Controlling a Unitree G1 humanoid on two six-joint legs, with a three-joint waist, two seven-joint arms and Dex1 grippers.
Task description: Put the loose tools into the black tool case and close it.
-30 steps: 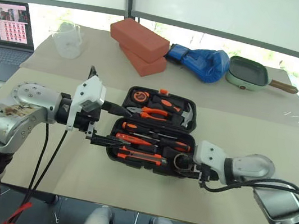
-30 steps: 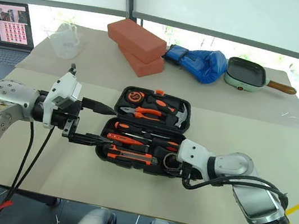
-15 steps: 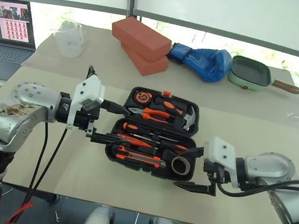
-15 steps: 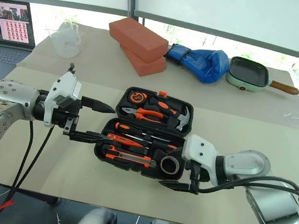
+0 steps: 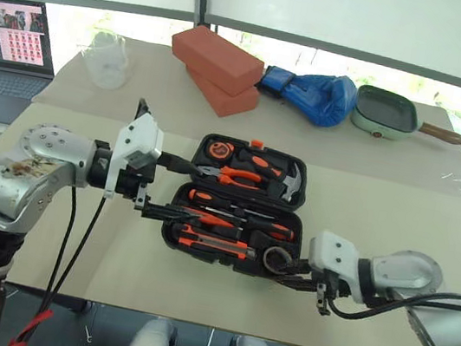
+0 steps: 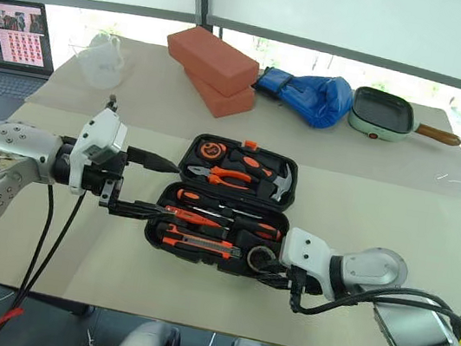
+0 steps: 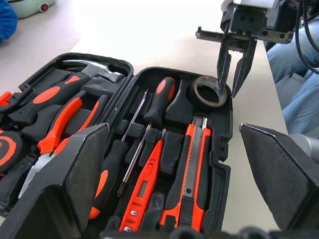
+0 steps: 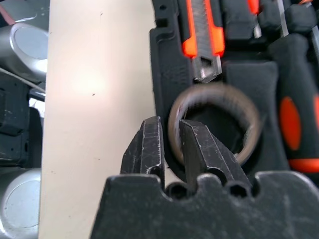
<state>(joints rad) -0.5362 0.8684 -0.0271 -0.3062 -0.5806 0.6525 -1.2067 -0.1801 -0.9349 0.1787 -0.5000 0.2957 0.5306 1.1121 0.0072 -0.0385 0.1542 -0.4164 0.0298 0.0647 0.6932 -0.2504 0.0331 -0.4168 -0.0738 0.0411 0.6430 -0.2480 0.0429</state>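
No readable writing on the black tool case (image 5: 300,174) or utility knife (image 7: 192,169)

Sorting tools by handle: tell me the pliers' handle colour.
Orange, on the pliers in the left wrist view.

Bare tabletop (image 5: 113,251) flanks my open case (image 5: 238,205); my tools (image 5: 167,187) (image 6: 278,273) crowd its ends; bricks (image 5: 216,70) behind seem well clear.

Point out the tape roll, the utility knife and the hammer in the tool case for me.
tape roll (image 7: 210,91), left wrist view, on its ring wall.
utility knife (image 7: 193,164), left wrist view, on the middle of its orange-and-black body.
hammer (image 5: 289,181), left eye view, on its metal head.
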